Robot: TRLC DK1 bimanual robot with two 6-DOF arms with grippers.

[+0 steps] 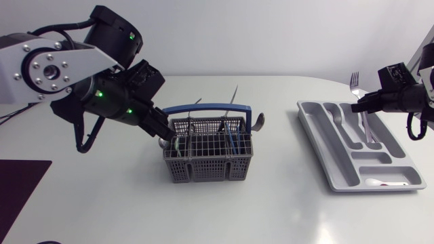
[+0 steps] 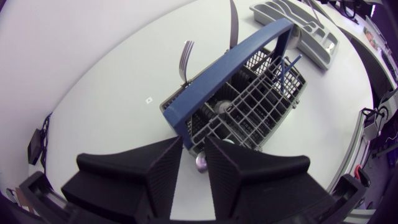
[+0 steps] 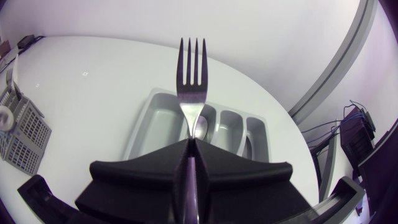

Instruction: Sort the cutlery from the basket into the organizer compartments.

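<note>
The white desk (image 1: 102, 203) carried a grey organizer (image 1: 342, 173) at the right and a grey basket (image 1: 208, 157) with a blue handle near the middle, several pieces of cutlery (image 1: 234, 102) standing in it. The left hand (image 2: 193, 149) sat at the basket's left end, fingers apart, gripping nothing, with the handle's end between the tips. The right hand (image 3: 191, 146) hung over the organizer's far end, closed on a fork (image 3: 191, 87) held tines up. A spoon (image 3: 200, 127) lay in a compartment below

Blue handle (image 1: 207, 108) bars basket (image 1: 203, 169) top, open table (image 1: 278, 176) between basket and organizer (image 1: 319, 139)
</note>
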